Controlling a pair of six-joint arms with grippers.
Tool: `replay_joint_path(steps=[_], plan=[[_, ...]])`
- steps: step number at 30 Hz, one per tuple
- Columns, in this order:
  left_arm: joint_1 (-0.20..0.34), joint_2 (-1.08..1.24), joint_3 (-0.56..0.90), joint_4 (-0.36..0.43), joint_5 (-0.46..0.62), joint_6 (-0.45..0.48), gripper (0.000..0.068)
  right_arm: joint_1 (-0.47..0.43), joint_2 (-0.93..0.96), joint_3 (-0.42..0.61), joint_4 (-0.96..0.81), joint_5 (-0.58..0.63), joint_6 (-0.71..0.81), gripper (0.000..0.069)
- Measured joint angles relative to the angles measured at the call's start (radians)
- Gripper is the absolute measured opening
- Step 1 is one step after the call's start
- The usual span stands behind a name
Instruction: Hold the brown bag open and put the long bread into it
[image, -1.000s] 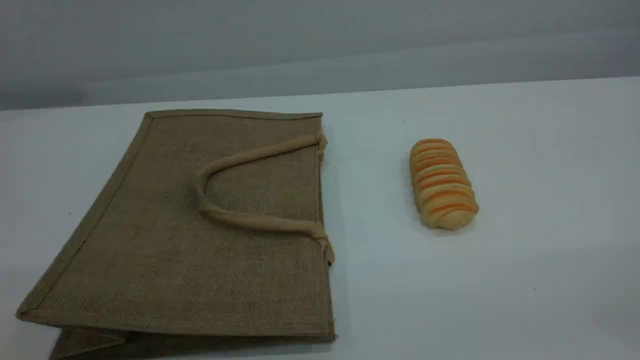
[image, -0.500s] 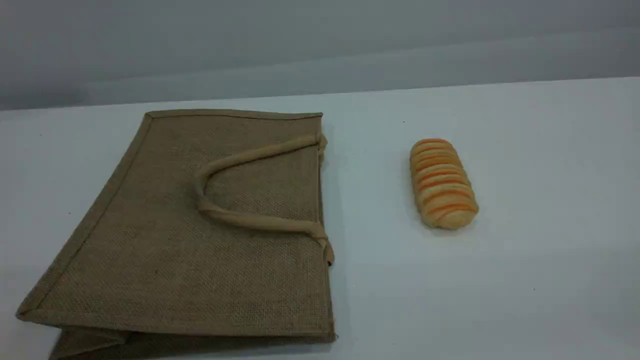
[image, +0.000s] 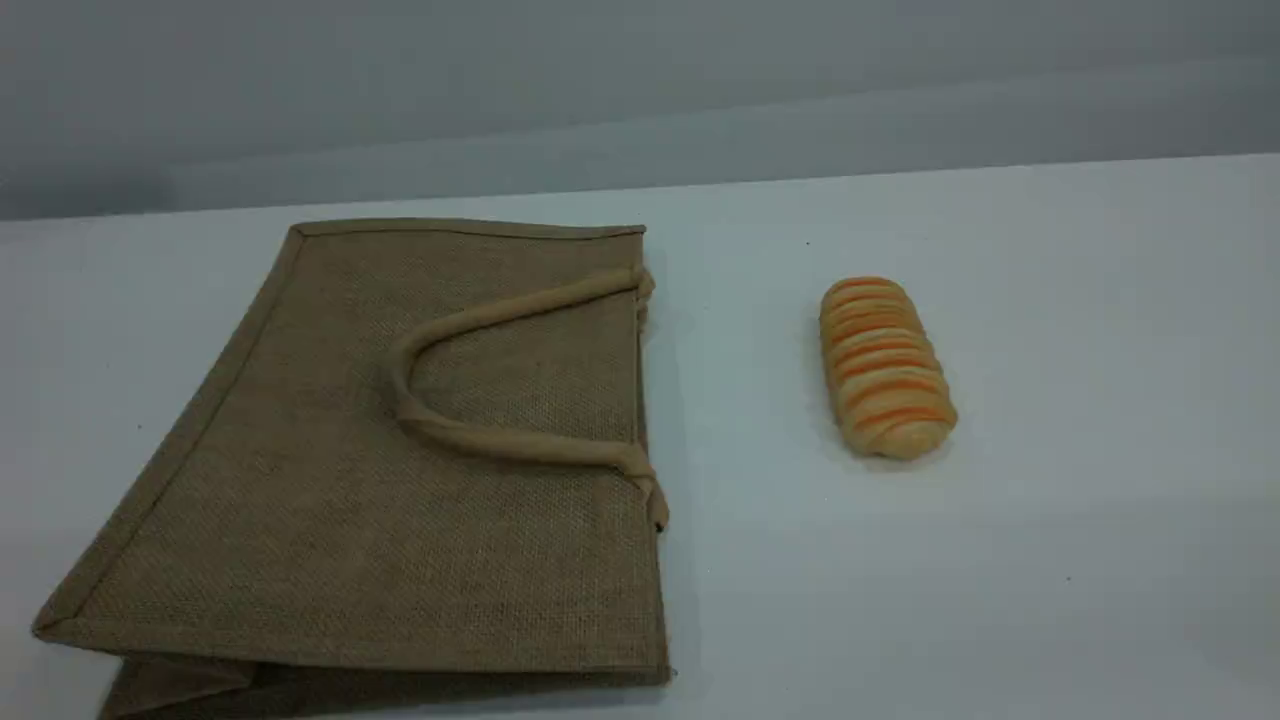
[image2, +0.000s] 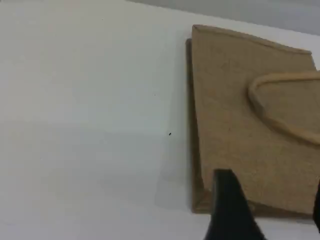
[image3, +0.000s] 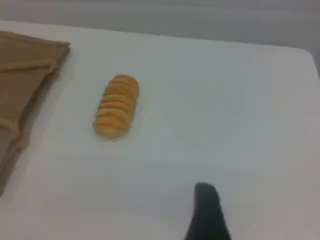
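Note:
The brown bag (image: 330, 520) lies flat on the left of the white table, its mouth edge facing right toward the bread. One beige loop handle (image: 500, 441) rests folded back on its top side. The long bread (image: 884, 368), golden with orange ridges, lies alone to the bag's right. Neither arm shows in the scene view. In the left wrist view, my left gripper (image2: 272, 212) hovers open over a corner of the brown bag (image2: 235, 115). In the right wrist view, one dark fingertip (image3: 206, 202) of my right gripper hangs above bare table, well short of the long bread (image3: 116, 106), holding nothing.
The white table (image: 1050, 420) meets a grey wall along its far edge. In the right wrist view the table's right edge (image3: 312, 65) runs close to the frame's right side. Nothing else stands on the surface.

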Motion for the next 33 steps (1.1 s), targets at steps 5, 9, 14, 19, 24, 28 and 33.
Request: replay_joint_path(steps=[5, 9, 14, 19, 24, 28, 33], plan=[[0.0, 0.0, 0.0, -0.007, 0.0, 0.0, 0.0363, 0.0, 0.0, 0.0, 0.0, 0.0, 0.0, 0.0434], [0.0, 0.004, -0.005, -0.007, 0.002, 0.006, 0.0363, 0.0, 0.0, -0.005, 0.046, -0.002, -0.013, 0.043], [0.0, 0.128, -0.065, -0.008, -0.021, 0.069, 0.0363, 0.0, 0.025, -0.04, 0.163, -0.079, -0.094, 0.0414], [0.0, 0.357, -0.167, -0.035, -0.093, 0.099, 0.0363, 0.0, 0.209, -0.045, 0.32, -0.186, -0.179, 0.0413], [0.0, 0.612, -0.232, -0.063, -0.199, 0.16, 0.0363, 0.0, 0.437, -0.045, 0.492, -0.361, -0.331, 0.0412], [0.0, 0.826, -0.252, -0.063, -0.303, 0.16, 0.0363, 0.0, 0.642, -0.047, 0.631, -0.482, -0.447, 0.0412], [0.0, 1.1, -0.289, -0.119, -0.432, 0.153, 0.0363, 0.0, 0.908, -0.102, 0.836, -0.531, -0.629, 0.0412]])
